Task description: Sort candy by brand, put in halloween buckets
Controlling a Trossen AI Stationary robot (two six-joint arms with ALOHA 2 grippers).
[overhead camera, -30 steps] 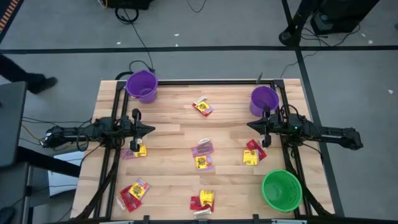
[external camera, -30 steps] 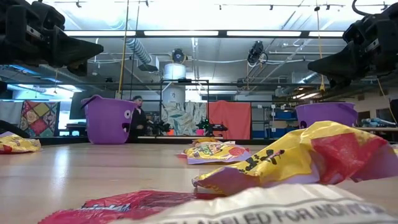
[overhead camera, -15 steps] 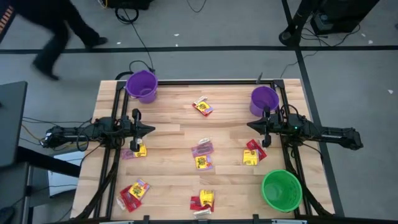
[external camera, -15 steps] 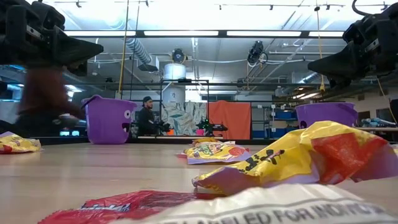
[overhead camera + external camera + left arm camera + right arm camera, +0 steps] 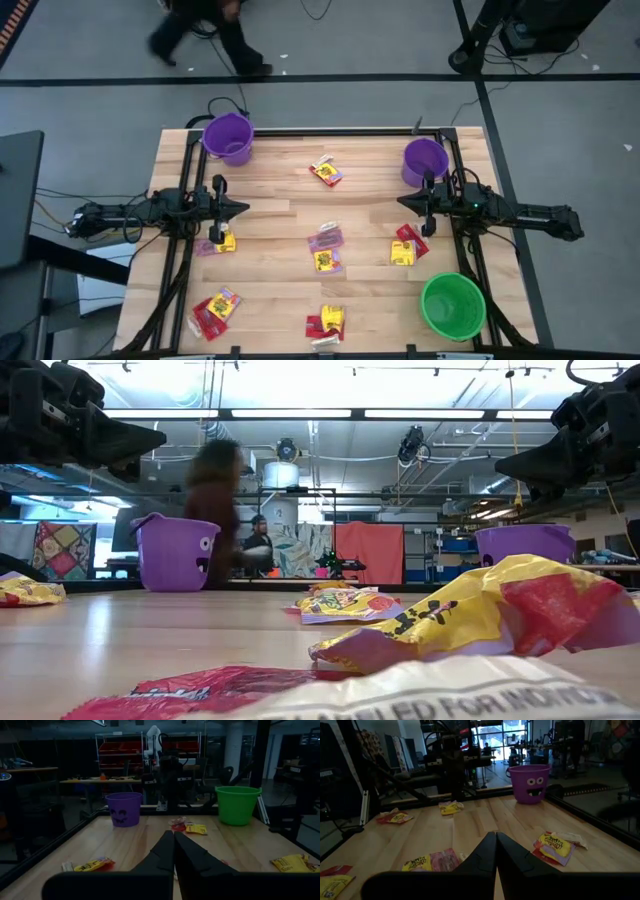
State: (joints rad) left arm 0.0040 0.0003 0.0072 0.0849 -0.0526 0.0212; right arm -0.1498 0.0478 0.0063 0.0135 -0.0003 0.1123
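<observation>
Two dark, near-black arms, each built of slender jointed segments. In the high view the left arm [image 5: 140, 213] at the frame's left edge carries loose black cabling along its length and past its base; the right arm [image 5: 520, 212] at the frame's right shows a long, smooth tube ending in a rounded cap, with a small greenish light spot near its wrist. Each arm ends in a compact black gripper — left gripper [image 5: 236, 208], right gripper [image 5: 404, 203] — tapering to a point. In the wrist views the two matte black fingers [image 5: 187, 852] are wedge-shaped with flat bevelled faces, rising from a broad dark bar across the frame's bottom; the right fingers [image 5: 512, 852] look alike.
</observation>
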